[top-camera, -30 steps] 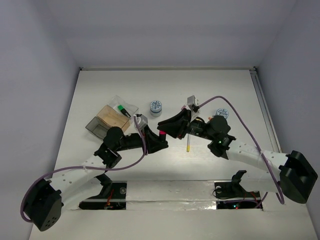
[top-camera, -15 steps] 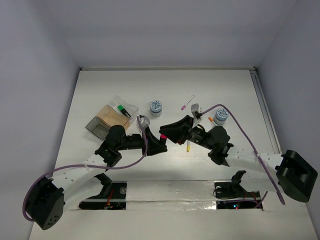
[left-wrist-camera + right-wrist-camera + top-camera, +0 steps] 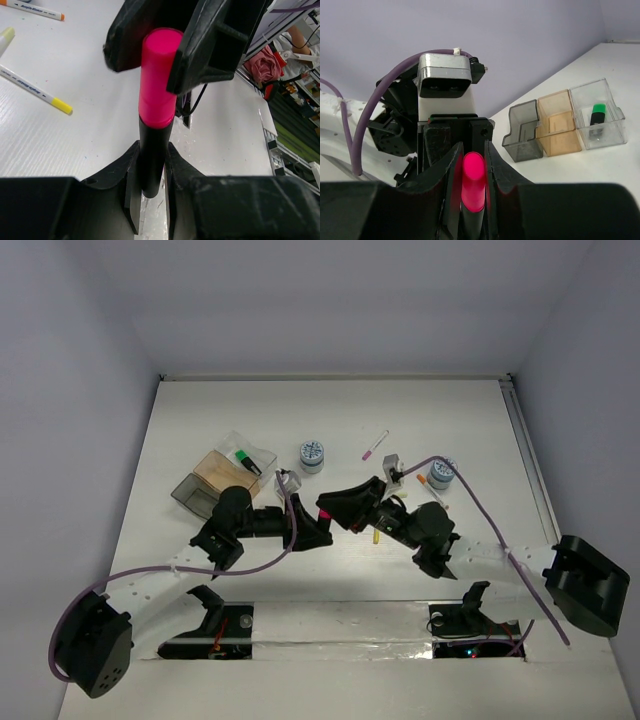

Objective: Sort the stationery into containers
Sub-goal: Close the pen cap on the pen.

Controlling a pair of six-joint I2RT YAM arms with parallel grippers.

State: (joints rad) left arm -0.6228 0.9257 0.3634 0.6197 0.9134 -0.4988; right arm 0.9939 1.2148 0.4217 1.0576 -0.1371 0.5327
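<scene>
A black marker with a pink cap (image 3: 157, 85) is held between both grippers above the table. My left gripper (image 3: 152, 175) is shut on its black body. My right gripper (image 3: 473, 182) is shut on the pink cap (image 3: 473, 175). In the top view the two grippers meet at the marker (image 3: 323, 513), the left gripper (image 3: 312, 531) from the left and the right gripper (image 3: 333, 508) from the right. The joined trays (image 3: 200, 492) lie to the left: smoky grey (image 3: 522, 132), tan (image 3: 560, 125) and clear (image 3: 580, 95). The clear one holds a green-capped marker (image 3: 597, 114).
Two blue-white jars (image 3: 311, 455) (image 3: 440, 472) stand on the table. A pink-tipped pen (image 3: 375, 445) lies behind the grippers. A yellow-tipped pen (image 3: 35, 90) and an orange-tipped pen (image 3: 35, 9) lie under and beside my right arm.
My right arm has come down a little, and its fingers have stayed closed round the pink cap. The pink-tipped pen it covered now shows. My left gripper kept the marker and stayed almost in place.
</scene>
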